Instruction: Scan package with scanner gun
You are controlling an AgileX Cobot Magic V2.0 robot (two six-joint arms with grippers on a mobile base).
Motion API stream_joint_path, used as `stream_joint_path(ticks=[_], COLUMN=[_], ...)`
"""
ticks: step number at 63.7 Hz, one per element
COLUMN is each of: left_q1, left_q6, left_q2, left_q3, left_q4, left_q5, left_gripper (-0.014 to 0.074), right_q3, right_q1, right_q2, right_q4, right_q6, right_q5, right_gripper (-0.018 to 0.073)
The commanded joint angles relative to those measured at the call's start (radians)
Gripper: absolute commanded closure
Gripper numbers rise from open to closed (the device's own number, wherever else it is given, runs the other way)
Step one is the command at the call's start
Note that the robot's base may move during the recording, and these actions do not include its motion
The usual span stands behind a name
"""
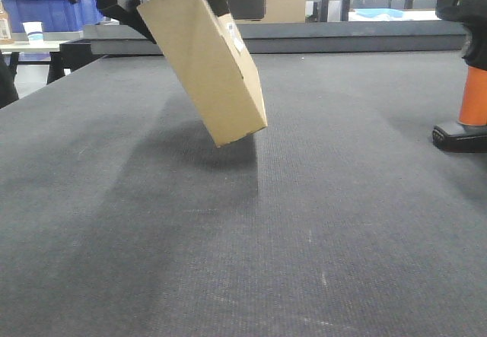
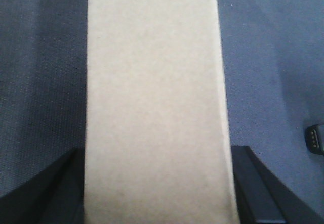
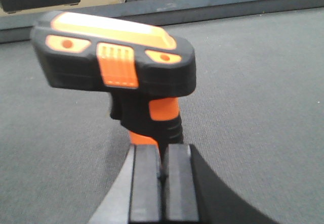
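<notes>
Front view of a dark grey fabric tabletop (image 1: 228, 261). At about 11 o'clock the package (image 1: 205, 63), a flat tan cardboard box, is tilted with its top leaning left. Its lowest corner is down by its own shadow, and whether it touches the cloth cannot be told. The left pincer (image 2: 154, 183) is clamped on the box; the left wrist view shows a black finger on each side of the cardboard. A small white label (image 1: 237, 42) sits high on the narrow side that faces right. At 3 o'clock, well apart from the box, the scanner gun (image 1: 473, 86) stands upright on its black foot at the frame's edge, with an orange handle and a black head. In the right wrist view the right pincer (image 3: 163, 183) has its pads drawn almost together with only a slit between them and nothing visible in it. The scanner's handle rises just beyond the tips. The step in hand appears to be taking up the scanner. To do it well, the right pincer would likely need to spread wider than the orange handle, close squarely around its middle, and lift without toppling the gun. The left pincer would meanwhile hold the labelled side steady and turned toward 3 o'clock. Larger boxes (image 1: 262, 2) and a blue bin (image 1: 53, 10) sit in the background at 12 and 10 o'clock.
</notes>
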Motion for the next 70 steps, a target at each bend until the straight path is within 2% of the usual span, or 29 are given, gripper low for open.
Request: stream_joint_path(ticks=[1,7,18,22,29,37,41,54,70], left_q1=[-0.007,-0.007,-0.007,-0.007,-0.007,-0.007,-0.007,-0.007,-0.007], left_q6=[-0.008,-0.008,-0.008,-0.008,-0.008,-0.008,-0.008,-0.008,-0.008], left_q2=[-0.008,-0.008,-0.008,-0.008,-0.008,-0.008,-0.008,-0.008,-0.008], left_q3=[-0.003,-0.003,-0.003,-0.003,-0.003,-0.003,-0.003,-0.003,-0.003], left_q4=[0.003,0.003,0.001,0.001,0.001,0.001,0.001,0.001,-0.002], left_q5=[-0.027,-0.027,-0.025,-0.021,0.004,0.019,0.019,0.019,0.027], left_gripper=[0.0707,0.0707,0.0707,0.0707,0.0707,0.0707,0.0707,0.0707,0.0707], right_q3=[-0.006,-0.012,-0.051,-0.069,-0.094,-0.109,-0.116,-0.120,-0.199], right_q1=[-0.006,-0.006,-0.006,-0.006,-0.006,-0.006,-0.006,0.001,0.081], right_q2=[0.039,0.065,0.105,0.120,0.145,0.171,0.188,0.256,0.310], right_q4=[-0.003,-0.033,-0.156,-0.158,-0.143,-0.143,-0.143,-0.112,0.019], right_q6=[0.011,0.011,0.057,0.071,0.073,0.073,0.073,0.109,0.106], right_q5=[-0.090,-0.088,-0.079,-0.081,-0.081,-0.078,-0.080,-0.172,-0.138], right_gripper=[0.0728,0.0728,0.0720,0.0667,0.0455,0.0097,-0.0020,-0.0008,0.0001])
